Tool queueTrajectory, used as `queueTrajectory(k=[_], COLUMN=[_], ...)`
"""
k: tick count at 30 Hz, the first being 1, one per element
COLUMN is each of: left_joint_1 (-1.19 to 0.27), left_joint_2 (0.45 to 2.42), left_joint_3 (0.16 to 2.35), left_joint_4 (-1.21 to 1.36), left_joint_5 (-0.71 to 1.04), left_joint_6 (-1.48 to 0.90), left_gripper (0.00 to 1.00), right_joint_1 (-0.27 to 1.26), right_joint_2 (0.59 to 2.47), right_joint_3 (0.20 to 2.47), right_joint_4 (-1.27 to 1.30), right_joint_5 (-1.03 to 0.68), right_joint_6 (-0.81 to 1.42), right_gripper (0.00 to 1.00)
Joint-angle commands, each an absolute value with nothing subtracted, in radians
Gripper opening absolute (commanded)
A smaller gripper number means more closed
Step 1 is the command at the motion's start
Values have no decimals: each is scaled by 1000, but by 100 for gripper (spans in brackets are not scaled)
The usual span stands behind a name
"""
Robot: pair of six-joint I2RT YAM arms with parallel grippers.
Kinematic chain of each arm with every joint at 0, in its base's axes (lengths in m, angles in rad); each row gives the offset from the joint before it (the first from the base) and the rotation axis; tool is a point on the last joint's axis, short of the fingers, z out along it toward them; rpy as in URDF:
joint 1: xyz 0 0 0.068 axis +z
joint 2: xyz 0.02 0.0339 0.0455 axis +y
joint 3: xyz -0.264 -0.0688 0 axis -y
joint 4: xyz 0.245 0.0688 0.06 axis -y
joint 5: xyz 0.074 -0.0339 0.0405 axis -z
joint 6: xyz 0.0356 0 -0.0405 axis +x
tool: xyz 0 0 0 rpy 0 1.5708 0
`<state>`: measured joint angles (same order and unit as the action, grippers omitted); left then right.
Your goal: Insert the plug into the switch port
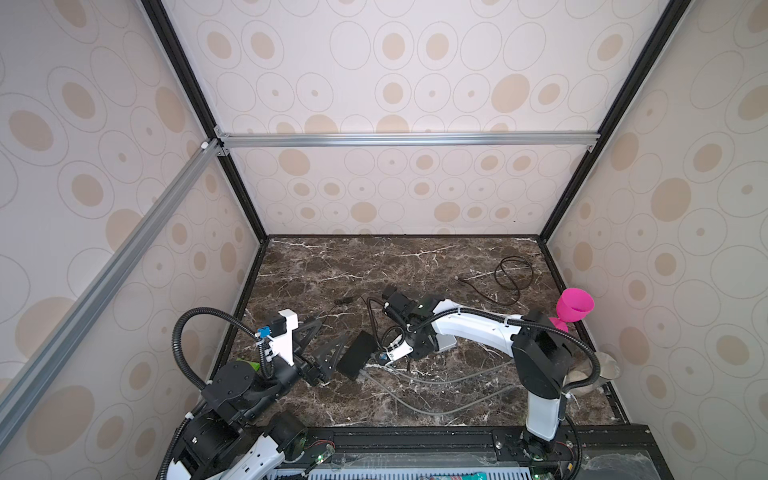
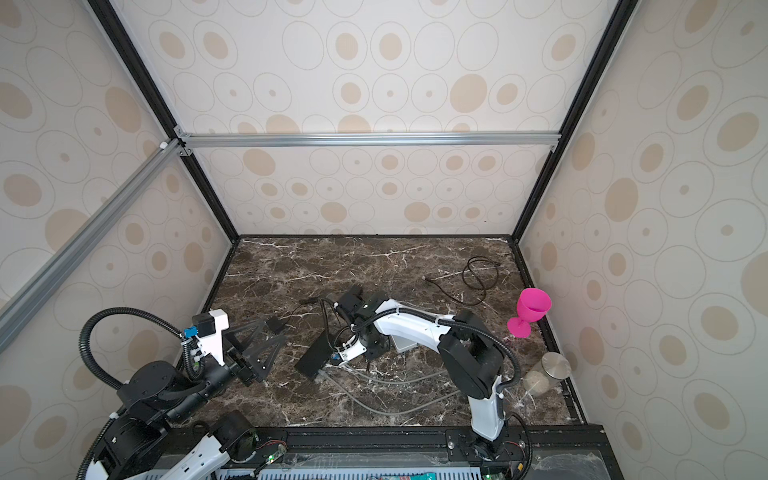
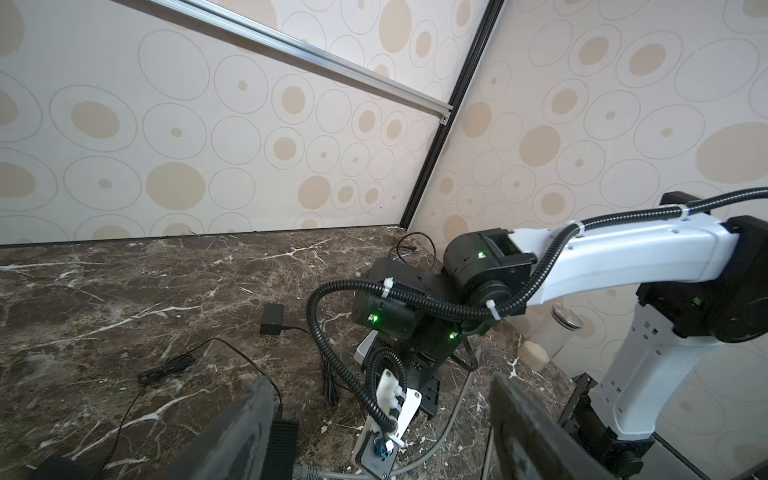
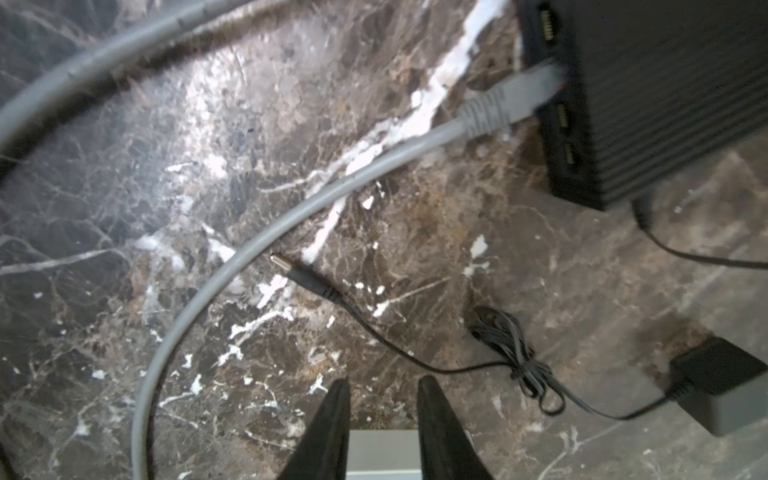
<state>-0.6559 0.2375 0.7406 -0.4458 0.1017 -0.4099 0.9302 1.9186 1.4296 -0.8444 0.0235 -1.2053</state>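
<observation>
Two robot arms work over a dark marble bench [image 1: 436, 266] inside a papered booth, described from my own side. My left arm [image 1: 245, 382] is folded low at the near left corner. Its left gripper [image 1: 331, 330] reaches out level toward the black switch [image 1: 355, 355] and sits just short of it. Its two fingers [image 3: 245, 419] stand wide apart with nothing between them. My right arm [image 1: 473, 328] rises from the near right edge, bends at the elbow and stretches its white forearm leftward to mid-bench. The wrist is turned down, so my right gripper [image 4: 382, 384] points at the bench just beside the switch. Its fingers are parted by a narrow gap and grip nothing that I can see (a pale block [image 4: 382, 451] shows between their roots). The grey plug [image 4: 515, 97], on a thick grey cable [image 4: 249, 257], has its nose at a port in the switch's side face. It looks seated, though that view is blurred. A thin black barrel plug [image 4: 301, 277] lies loose on the bench beside the cable, its lead running to a black adapter [image 4: 723, 386].
</observation>
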Motion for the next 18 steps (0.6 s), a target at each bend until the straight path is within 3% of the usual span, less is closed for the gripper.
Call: queueTrajectory(k=[1,18], left_joint_1=[-649,-650], left_joint_2=[221,256], left_joint_3=[739,735], left_joint_4=[-440,-440], left_joint_5=[94,104], left_joint_6=[-385,-391], left_gripper=[80,79], right_joint_1=[938,955], right_joint_2=[1956,1955], right_joint_3=[1417,1283], right_joint_4=[-837,-672], right_joint_5=[77,50], right_joint_6=[-1263,-1217], right_gripper=[31,33])
